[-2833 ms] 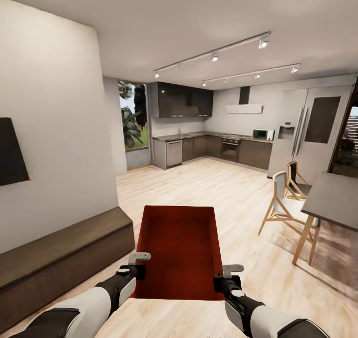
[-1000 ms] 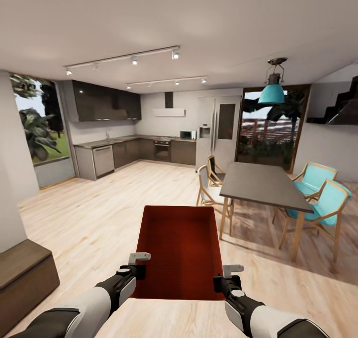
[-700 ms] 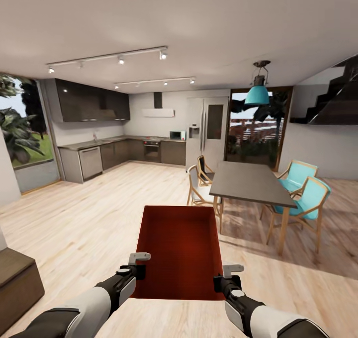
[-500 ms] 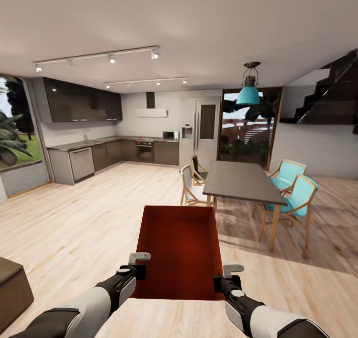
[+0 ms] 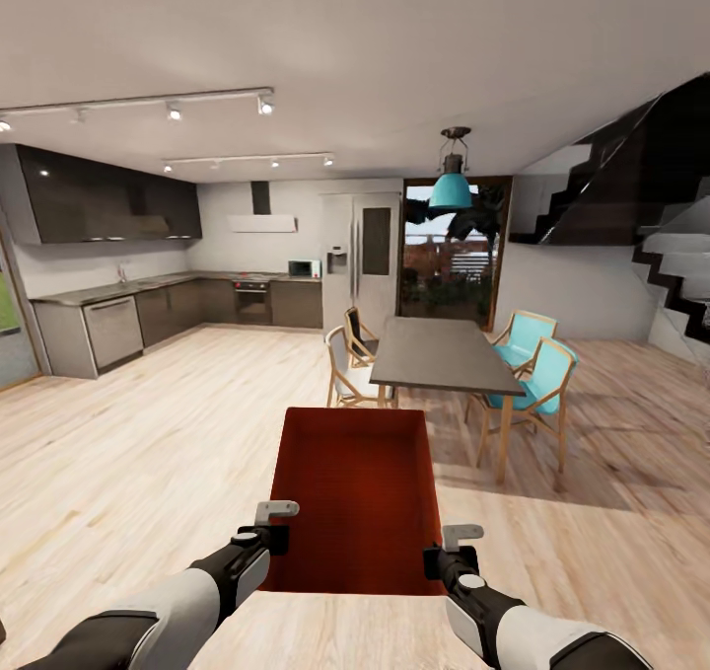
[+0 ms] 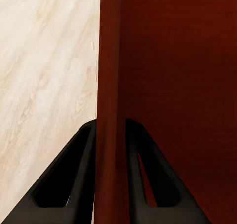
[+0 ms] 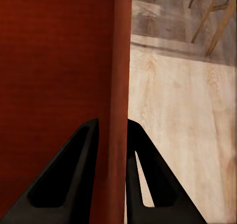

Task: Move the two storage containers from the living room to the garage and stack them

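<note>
I carry one orange-red storage container (image 5: 357, 497) in front of me, held level above a light wood plank floor (image 5: 148, 453). My left gripper (image 5: 274, 537) is shut on its left wall (image 6: 109, 85), one finger on each side of the thin wall. On the opposite side, my right gripper (image 5: 439, 558) is shut on the right wall (image 7: 119, 85) in the same way. The container is open-topped and holds nothing.
A dark dining table (image 5: 439, 354) with wooden and turquoise chairs (image 5: 537, 379) stands just ahead to the right. A dark kitchen run (image 5: 158, 310) lines the far left wall, a fridge (image 5: 360, 256) and a glass door (image 5: 449, 265) stand behind. Stairs (image 5: 641, 196) rise at right.
The whole view has swung to the right: the kitchen slid left, the bench left the picture, and the table and stairs came in. Both grippers keep the same hold on the container.
</note>
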Motion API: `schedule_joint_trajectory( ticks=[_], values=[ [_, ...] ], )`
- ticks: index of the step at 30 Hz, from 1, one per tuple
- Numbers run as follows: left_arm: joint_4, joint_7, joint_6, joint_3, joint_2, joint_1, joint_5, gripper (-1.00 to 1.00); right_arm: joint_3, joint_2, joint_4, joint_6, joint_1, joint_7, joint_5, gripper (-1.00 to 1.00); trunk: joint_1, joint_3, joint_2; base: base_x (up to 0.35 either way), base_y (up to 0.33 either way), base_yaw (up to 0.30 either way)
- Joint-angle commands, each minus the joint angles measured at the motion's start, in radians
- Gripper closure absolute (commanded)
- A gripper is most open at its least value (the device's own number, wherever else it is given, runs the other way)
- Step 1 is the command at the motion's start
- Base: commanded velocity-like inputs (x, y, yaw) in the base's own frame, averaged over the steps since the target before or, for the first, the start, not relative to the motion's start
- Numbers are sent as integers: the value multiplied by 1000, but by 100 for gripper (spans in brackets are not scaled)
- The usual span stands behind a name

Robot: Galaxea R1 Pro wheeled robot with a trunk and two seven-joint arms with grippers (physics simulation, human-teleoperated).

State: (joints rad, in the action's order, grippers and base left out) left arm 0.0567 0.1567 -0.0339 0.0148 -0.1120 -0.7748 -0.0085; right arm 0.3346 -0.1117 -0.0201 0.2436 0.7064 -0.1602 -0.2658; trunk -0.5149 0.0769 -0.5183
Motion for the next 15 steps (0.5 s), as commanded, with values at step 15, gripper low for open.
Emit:
schedule_joint_trajectory(
  ticks=[15],
  values=[
    [-2,11,-4,43,34,0,1,100,-6,0,0,99,1,-4,-12,100,0,0,-1,0,0,-247]
  ],
)
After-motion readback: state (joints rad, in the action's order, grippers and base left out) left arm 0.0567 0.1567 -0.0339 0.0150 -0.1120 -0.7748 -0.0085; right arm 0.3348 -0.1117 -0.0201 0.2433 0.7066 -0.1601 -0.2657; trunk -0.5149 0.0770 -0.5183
